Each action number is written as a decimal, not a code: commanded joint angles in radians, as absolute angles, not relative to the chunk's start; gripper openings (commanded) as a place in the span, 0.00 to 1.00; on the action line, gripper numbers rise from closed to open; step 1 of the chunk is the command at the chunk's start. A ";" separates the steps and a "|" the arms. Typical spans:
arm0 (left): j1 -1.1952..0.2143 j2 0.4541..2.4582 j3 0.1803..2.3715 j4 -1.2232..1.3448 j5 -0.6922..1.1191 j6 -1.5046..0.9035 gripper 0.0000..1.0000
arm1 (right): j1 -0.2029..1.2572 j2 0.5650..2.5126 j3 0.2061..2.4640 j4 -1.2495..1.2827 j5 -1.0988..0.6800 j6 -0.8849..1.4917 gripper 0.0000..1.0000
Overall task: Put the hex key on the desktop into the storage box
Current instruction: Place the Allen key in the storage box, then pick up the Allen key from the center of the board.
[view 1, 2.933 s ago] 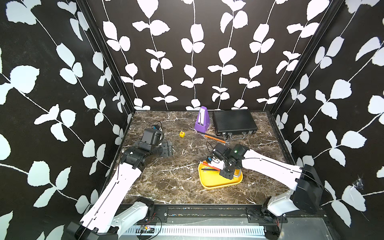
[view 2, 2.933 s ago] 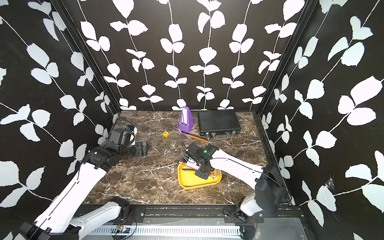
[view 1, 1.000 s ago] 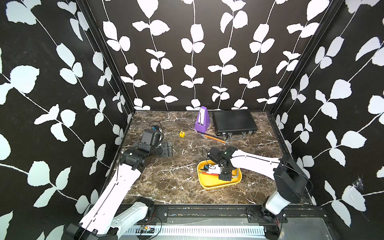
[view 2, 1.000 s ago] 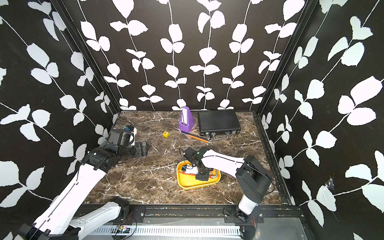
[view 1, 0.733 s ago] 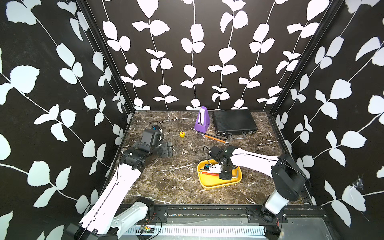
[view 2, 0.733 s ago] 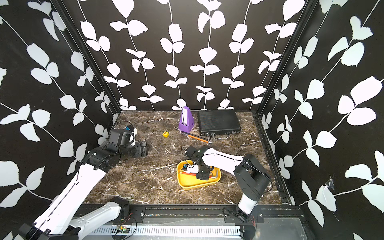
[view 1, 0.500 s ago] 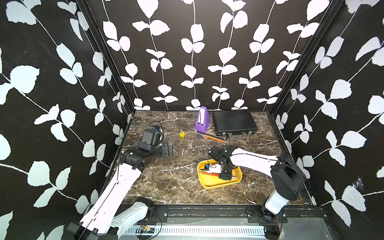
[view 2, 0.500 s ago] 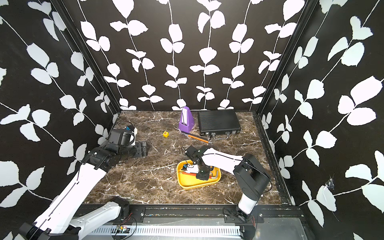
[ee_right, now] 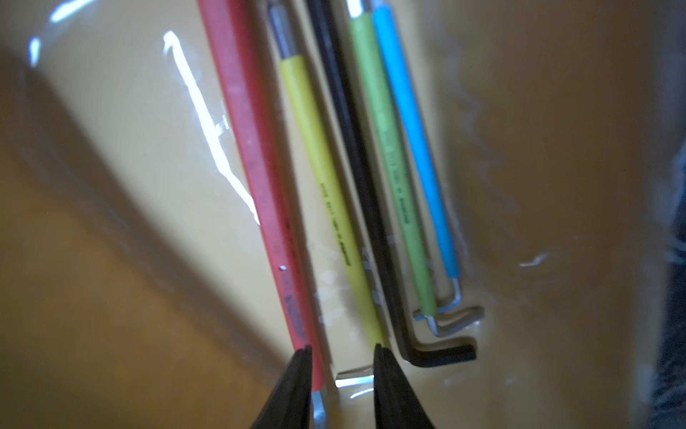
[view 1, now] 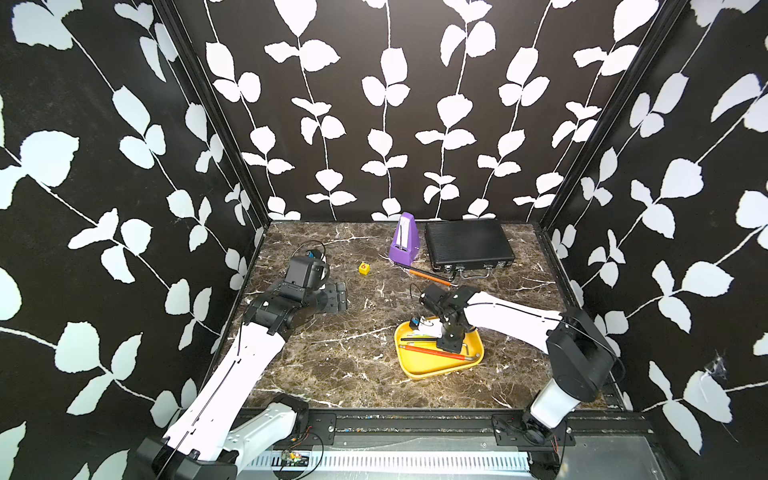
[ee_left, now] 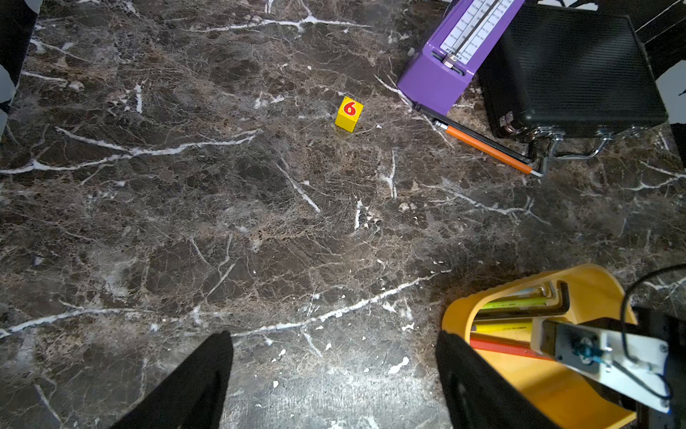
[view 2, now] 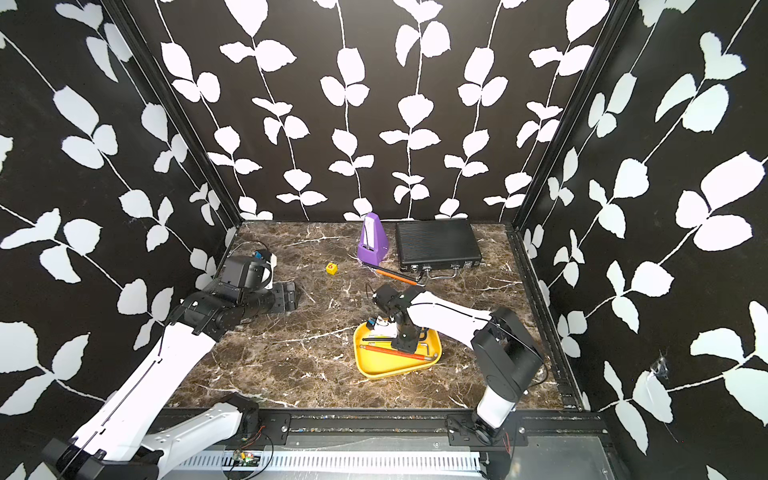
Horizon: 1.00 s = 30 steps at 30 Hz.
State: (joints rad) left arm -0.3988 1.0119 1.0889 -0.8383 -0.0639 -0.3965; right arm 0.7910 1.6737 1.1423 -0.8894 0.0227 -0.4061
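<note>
The yellow storage box (view 1: 419,368) (view 2: 386,366) sits on the marble desktop (view 1: 332,365) at the front right. My right gripper (view 1: 451,345) (ee_right: 341,349) is down inside it, open, its fingertips straddling the bent end of a red-sleeved hex key (ee_right: 260,167) (view 1: 432,352) that lies on the box floor. Yellow (ee_right: 326,208), black, green and blue keys lie beside it. An orange-sleeved hex key (view 1: 428,275) (ee_left: 486,146) lies on the desktop by the black case. My left gripper (view 1: 334,297) (ee_left: 334,341) hovers open and empty at the left.
A purple metronome (view 1: 403,239) and a black ribbed case (view 1: 467,243) with latches stand at the back. A small yellow cube (view 1: 364,268) marked 6 lies left of the metronome. Patterned walls close in the back and both sides.
My right gripper's jaws have parted inside the box, and the red key now lies loose on its floor. The left arm has not moved.
</note>
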 commanded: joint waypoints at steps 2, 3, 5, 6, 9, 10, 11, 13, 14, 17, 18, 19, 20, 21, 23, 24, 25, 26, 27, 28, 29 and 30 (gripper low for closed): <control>-0.402 1.014 1.095 -0.822 -0.062 -0.386 0.87 | 0.737 1.665 1.237 -0.853 0.043 -0.348 0.31; -0.401 1.016 1.097 -0.822 -0.063 -0.385 0.87 | 0.726 1.680 1.256 -0.851 0.045 -0.343 0.30; -0.402 1.018 1.100 -0.823 -0.063 -0.382 0.87 | 0.708 1.708 1.292 -0.842 0.067 -0.337 0.30; -0.402 1.021 1.103 -0.824 -0.064 -0.381 0.87 | 0.699 1.723 1.305 -0.840 0.066 -0.335 0.30; -0.402 1.022 1.108 -0.826 -0.066 -0.374 0.87 | 0.665 1.769 1.377 -0.829 0.079 -0.325 0.30; -0.402 1.022 1.109 -0.829 -0.070 -0.373 0.87 | 0.650 1.785 1.394 -0.823 0.080 -0.316 0.30; -0.402 1.022 1.109 -0.829 -0.071 -0.371 0.87 | 0.637 1.802 1.414 -0.820 0.078 -0.307 0.30; -0.402 1.022 1.110 -0.830 -0.071 -0.370 0.87 | 0.613 1.836 1.450 -0.819 0.075 -0.300 0.30; -0.402 1.022 1.111 -0.831 -0.072 -0.368 0.87 | 0.603 1.855 1.469 -0.818 0.075 -0.298 0.30; -0.402 1.026 1.115 -0.833 -0.072 -0.365 0.87 | 0.584 1.906 1.529 -0.825 0.077 -0.304 0.31; -0.402 1.028 1.117 -0.834 -0.073 -0.364 0.87 | 0.576 1.925 1.555 -0.830 0.078 -0.303 0.31; -0.402 1.031 1.118 -0.833 -0.074 -0.364 0.87 | 0.571 1.948 1.583 -0.838 0.081 -0.302 0.31; -0.402 1.033 1.118 -0.833 -0.072 -0.362 0.87 | 0.563 1.965 1.606 -0.846 0.083 -0.297 0.32; -0.401 1.035 1.120 -0.833 -0.073 -0.362 0.87 | 0.554 1.988 1.631 -0.859 0.082 -0.294 0.33; -0.402 1.039 1.123 -0.832 -0.073 -0.361 0.87 | 0.539 2.031 1.687 -0.879 0.077 -0.286 0.34; -0.402 1.043 1.123 -0.831 -0.073 -0.360 0.87 | 0.534 2.046 1.709 -0.886 0.076 -0.283 0.34; -0.402 1.043 1.124 -0.831 -0.073 -0.360 0.87 | 0.529 2.064 1.731 -0.888 0.072 -0.282 0.34; -0.402 1.047 1.125 -0.831 -0.072 -0.360 0.87 | 0.525 2.079 1.749 -0.885 0.071 -0.281 0.35; -0.402 1.049 1.127 -0.831 -0.072 -0.360 0.87 | 0.522 2.096 1.768 -0.886 0.069 -0.279 0.35; -0.402 1.052 1.127 -0.831 -0.071 -0.360 0.87 | 0.516 2.116 1.792 -0.889 0.065 -0.275 0.36; -0.402 1.054 1.130 -0.831 -0.071 -0.360 0.87 | 0.512 2.137 1.819 -0.891 0.064 -0.268 0.36; -0.402 1.056 1.132 -0.831 -0.070 -0.360 0.87 | 0.507 2.158 1.841 -0.896 0.066 -0.261 0.36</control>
State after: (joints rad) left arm -0.3988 1.0561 1.0981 -0.8368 -0.0673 -0.3733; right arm 0.5220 2.1159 1.7683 -0.8612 0.0681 -0.2886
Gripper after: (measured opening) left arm 0.868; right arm 0.360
